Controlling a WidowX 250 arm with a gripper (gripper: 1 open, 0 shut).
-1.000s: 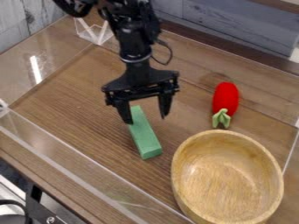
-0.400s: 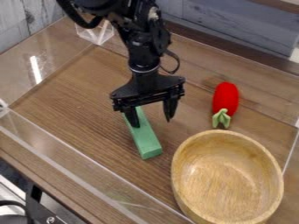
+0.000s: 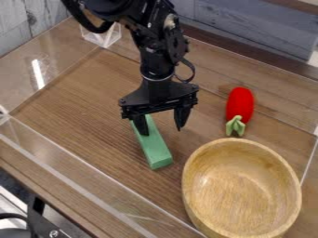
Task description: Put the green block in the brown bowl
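The green block (image 3: pixel 154 146) lies flat on the wooden table, a narrow bar pointing from upper left to lower right. My gripper (image 3: pixel 158 119) hangs straight down over the block's far end, open, one fingertip over the bar and the other to the right. Nothing is held. The brown bowl (image 3: pixel 244 191) of light wood sits empty at the lower right, its rim a short gap from the block's near end.
A red pepper-shaped toy (image 3: pixel 239 106) with a green stem lies right of the gripper, just above the bowl. Clear acrylic walls (image 3: pixel 74 172) fence the table at the front and left.
The gripper has sunk slightly towards the block and rolled a little about its vertical axis, staying open. Block, bowl and pepper have not moved.
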